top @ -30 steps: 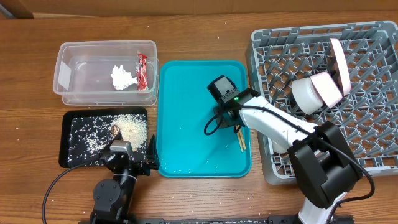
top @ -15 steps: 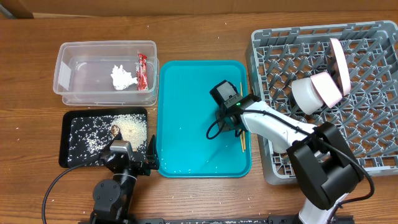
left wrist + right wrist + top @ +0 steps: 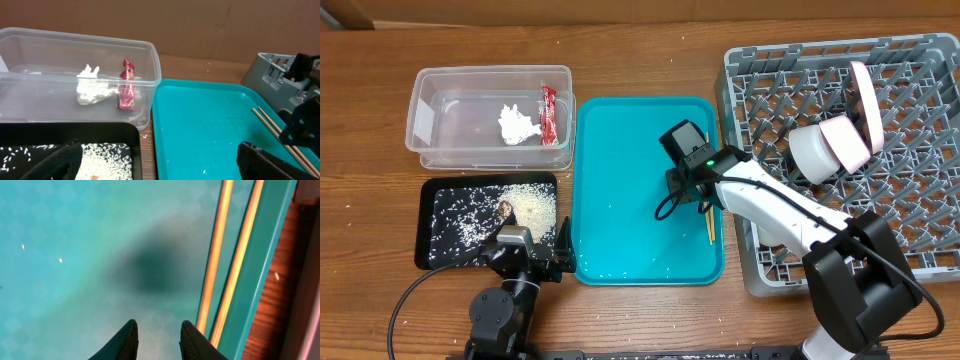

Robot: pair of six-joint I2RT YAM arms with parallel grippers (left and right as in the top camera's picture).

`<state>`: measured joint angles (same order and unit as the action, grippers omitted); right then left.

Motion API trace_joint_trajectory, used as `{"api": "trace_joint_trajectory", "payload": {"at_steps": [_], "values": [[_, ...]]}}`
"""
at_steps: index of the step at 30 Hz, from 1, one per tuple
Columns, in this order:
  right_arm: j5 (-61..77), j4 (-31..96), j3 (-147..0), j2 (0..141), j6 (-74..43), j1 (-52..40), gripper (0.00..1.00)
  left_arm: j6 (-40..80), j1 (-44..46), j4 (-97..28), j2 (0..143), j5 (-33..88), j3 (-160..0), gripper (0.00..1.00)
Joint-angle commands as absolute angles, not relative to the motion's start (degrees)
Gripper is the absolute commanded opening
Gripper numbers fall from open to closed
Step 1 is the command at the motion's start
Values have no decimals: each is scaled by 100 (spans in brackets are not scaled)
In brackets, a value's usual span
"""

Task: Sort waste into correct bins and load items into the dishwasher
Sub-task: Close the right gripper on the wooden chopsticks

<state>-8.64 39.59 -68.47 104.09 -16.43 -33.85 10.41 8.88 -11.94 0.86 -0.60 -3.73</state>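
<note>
Right gripper (image 3: 157, 340) part-spread, empty, left of chopsticks (image 3: 216, 255). You risk clipping teal tray (image 3: 267, 255) rim they lie against, or pinching one only.

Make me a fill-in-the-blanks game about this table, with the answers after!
The rice lies in the ____ tray.
The napkin shares the clear tub with a ____ wrapper.
The chopsticks lie by the ____ edge of the teal tray.
The ____ plate stands in the grey rack.
Answers: black, red, right, pink.
</note>
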Motion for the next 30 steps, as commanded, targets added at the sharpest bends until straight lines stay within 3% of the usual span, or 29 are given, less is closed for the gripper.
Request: {"api": "trace_joint_trajectory", "payload": {"at_steps": [1,7,15,23,30], "values": [[-1151,3791,-6742,10287,-1640,-3269,31,1094,854,-1177,25,-14,-349,100],[-1385,3459,-6383,10309,-1658,-3107,31,1094,854,-1177,25,-14,-349,100],[-626,3120,-5970,10311,-1667,-3081,31,1094,854,-1177,25,-14,-349,100],[75,3194,-5922,10309,-1697,-3103,4,1094,856,-1175,25,-14,-349,100],[97,3647,-6377,9817,-1704,-3181,4,1094,854,-1177,25,-14,-349,100]]}}
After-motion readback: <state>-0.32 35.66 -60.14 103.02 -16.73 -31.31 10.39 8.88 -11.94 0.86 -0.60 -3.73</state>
